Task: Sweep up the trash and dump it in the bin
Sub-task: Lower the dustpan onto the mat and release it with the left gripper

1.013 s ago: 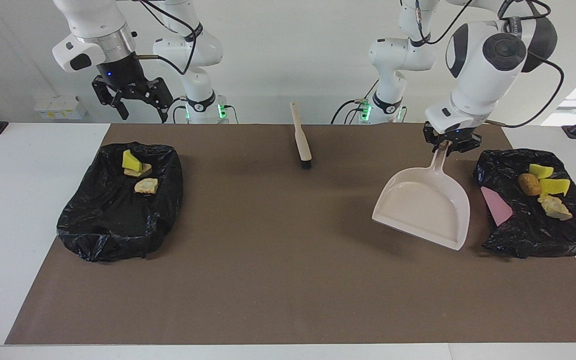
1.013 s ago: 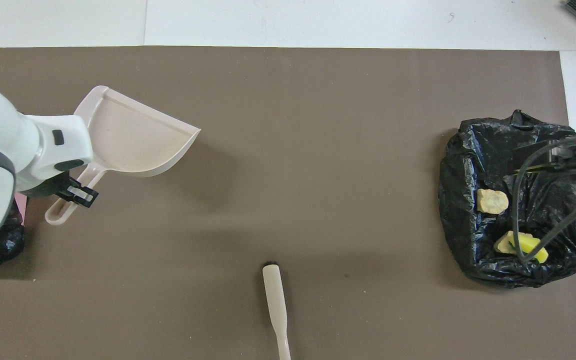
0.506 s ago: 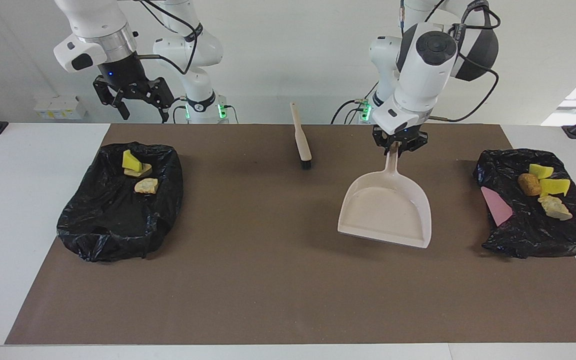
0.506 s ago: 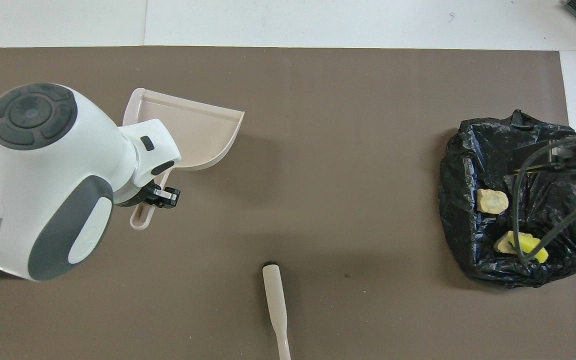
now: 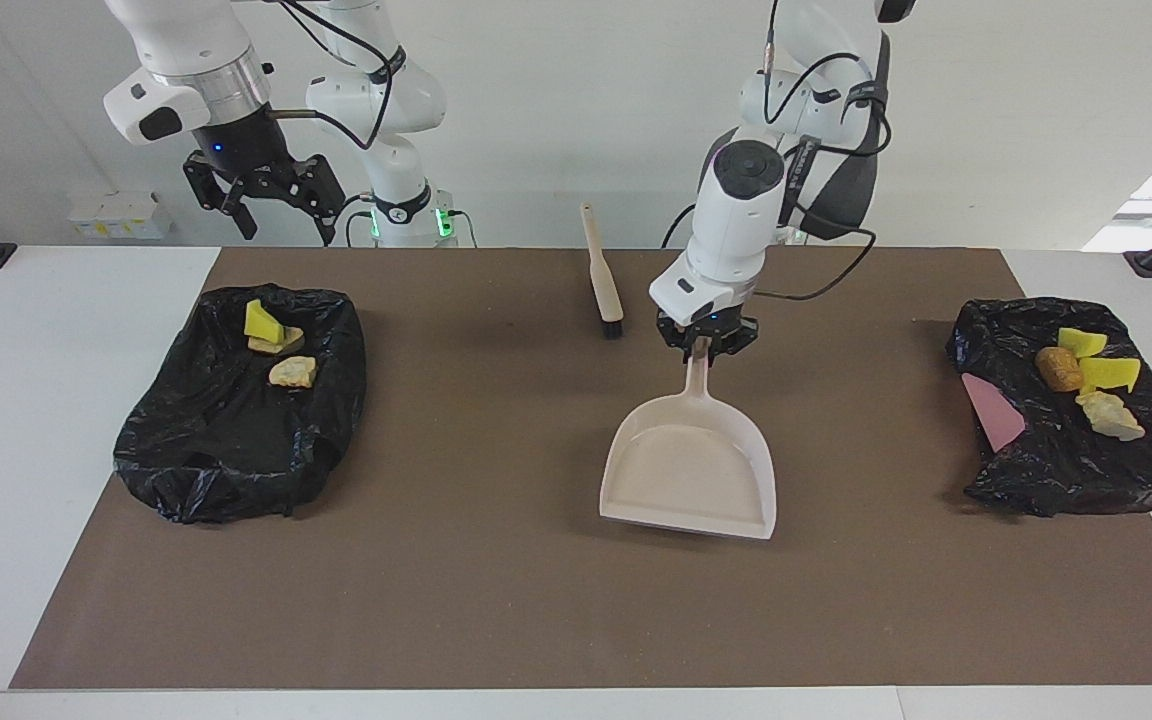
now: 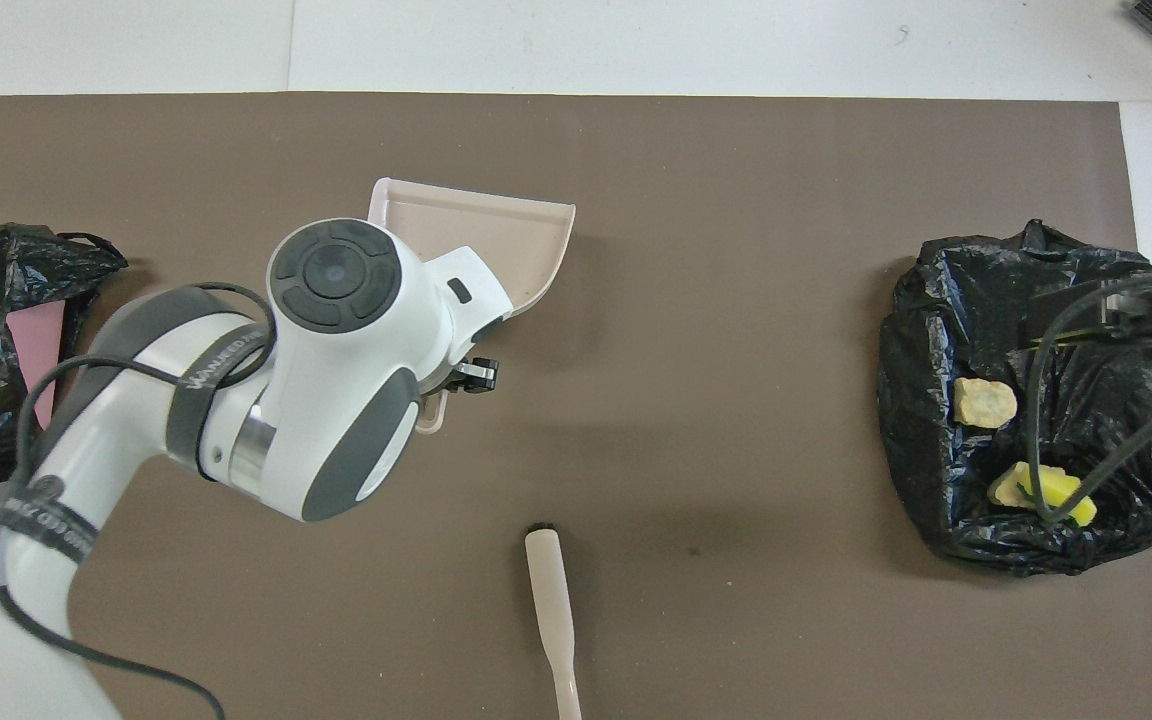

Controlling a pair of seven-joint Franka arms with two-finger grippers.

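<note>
My left gripper (image 5: 704, 343) is shut on the handle of the beige dustpan (image 5: 691, 475), which hangs low over the middle of the brown mat; its pan (image 6: 496, 235) holds nothing. The arm hides the grip in the overhead view. The brush (image 5: 603, 275) lies on the mat close to the robots. Trash lies in two black-bagged bins. The bin (image 5: 236, 400) at the right arm's end holds a yellow wedge (image 5: 262, 322) and tan lumps (image 5: 292, 372). The bin (image 5: 1066, 450) at the left arm's end holds several pieces (image 5: 1096, 375). My right gripper (image 5: 286, 230) waits open, high over the first bin.
A pink sheet (image 5: 994, 412) lies on the bag of the bin at the left arm's end. The brown mat (image 5: 496, 600) covers most of the white table. The brush's handle (image 6: 551, 600) points toward the robots.
My left arm has carried the dustpan from beside the bin at its own end to over the mat's middle, keeping the pan's mouth turned away from the robots. The right arm has stayed put.
</note>
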